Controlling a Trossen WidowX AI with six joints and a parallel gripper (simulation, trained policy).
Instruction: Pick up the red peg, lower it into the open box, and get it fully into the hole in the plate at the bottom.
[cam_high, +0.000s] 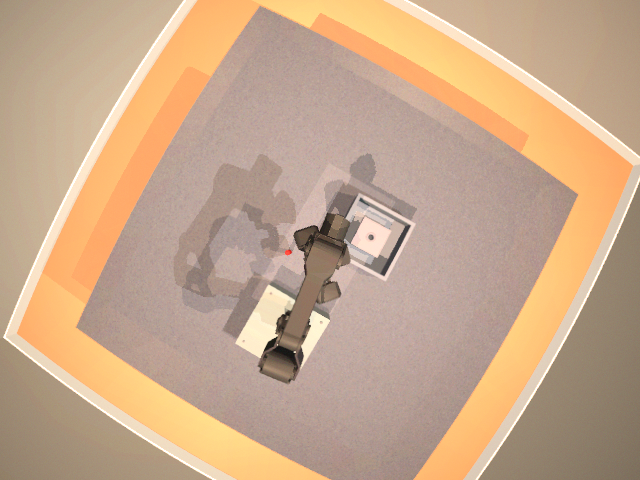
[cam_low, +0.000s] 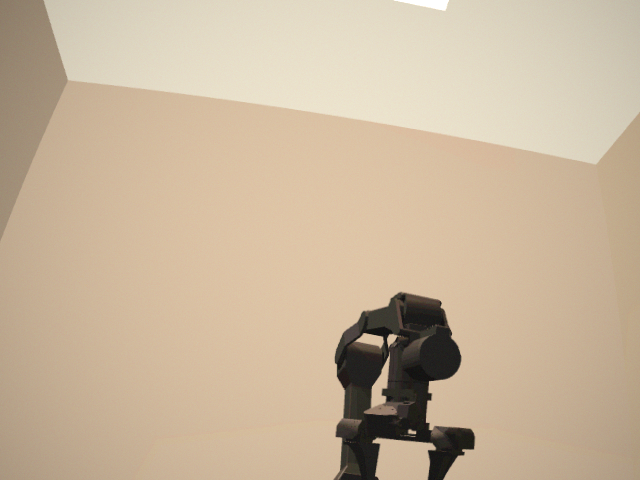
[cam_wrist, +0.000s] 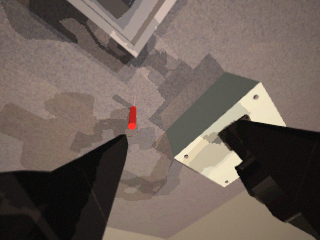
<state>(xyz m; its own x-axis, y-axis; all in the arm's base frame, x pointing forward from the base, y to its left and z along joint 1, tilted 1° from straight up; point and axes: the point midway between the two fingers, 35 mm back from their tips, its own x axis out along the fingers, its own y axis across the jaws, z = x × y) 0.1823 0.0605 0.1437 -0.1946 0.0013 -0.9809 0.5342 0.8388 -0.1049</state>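
Near the middle of the overhead frame, the red peg (cam_high: 287, 252) (cam_wrist: 132, 118) stands on the table (cam_high: 439, 330) (cam_wrist: 45, 65), apparently upright, well apart from the open box (cam_high: 399, 250) (cam_wrist: 131, 49) to its right. The pincer (cam_low: 403, 467) (cam_wrist: 180, 132) is spread nearly as wide as it goes, with nothing in its grip. In the wrist view the peg shows just above the tip of the left-hand finger, not centred in the gap. Coming straight down from here could set that finger on the peg and topple it, since so slim a thing probably has little footing. Closing off-centre might shove it aside or pinch it crooked, and a crooked peg would likely jam at the small hole (cam_high: 370, 237). The box walls could also catch the wide fingers on the way in.

The peg is a smooth, glossy-looking red rod with a round end. The box is square, pale-rimmed and dark inside, around a flat pinkish plate (cam_high: 366, 227). The fingers are black, tapering wedges; the cream base block (cam_high: 253, 330) (cam_wrist: 267, 107) has flat faces and small screw holes; the table looks finely speckled, grey-mauve.
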